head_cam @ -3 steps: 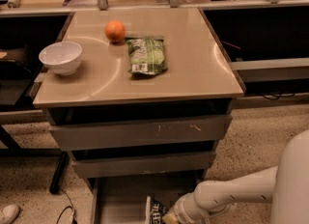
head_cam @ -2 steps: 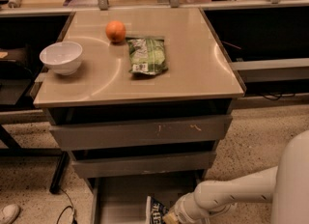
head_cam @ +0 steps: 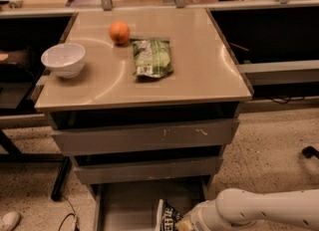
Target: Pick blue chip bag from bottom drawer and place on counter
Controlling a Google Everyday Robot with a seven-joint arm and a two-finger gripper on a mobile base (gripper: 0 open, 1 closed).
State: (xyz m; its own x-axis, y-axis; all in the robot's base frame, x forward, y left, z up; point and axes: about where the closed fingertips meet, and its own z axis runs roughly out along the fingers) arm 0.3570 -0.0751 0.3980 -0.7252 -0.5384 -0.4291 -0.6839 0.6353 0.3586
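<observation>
Low down, pulled out beneath the two closed drawers (head_cam: 144,136): bottom drawer (head_cam: 124,202), with the blue chip bag (head_cam: 166,214) standing on edge toward its right side, white lettering facing out. Up on the counter (head_cam: 204,75): white bowl (head_cam: 64,58) at left, orange (head_cam: 119,32) just beside the top corner of a green snack bag (head_cam: 152,57). Reaching in nearly level from the right: white arm (head_cam: 269,208), ending in the gripper (head_cam: 185,223) right against the bag's right edge. The gripper is clamped shut.

A white bowl (head_cam: 63,59) is seen at the left. An orange (head_cam: 119,32) is set further back, a green-and-white snack bag (head_cam: 152,57) just beside it. A white shoe (head_cam: 7,220) is seen on the floor.
</observation>
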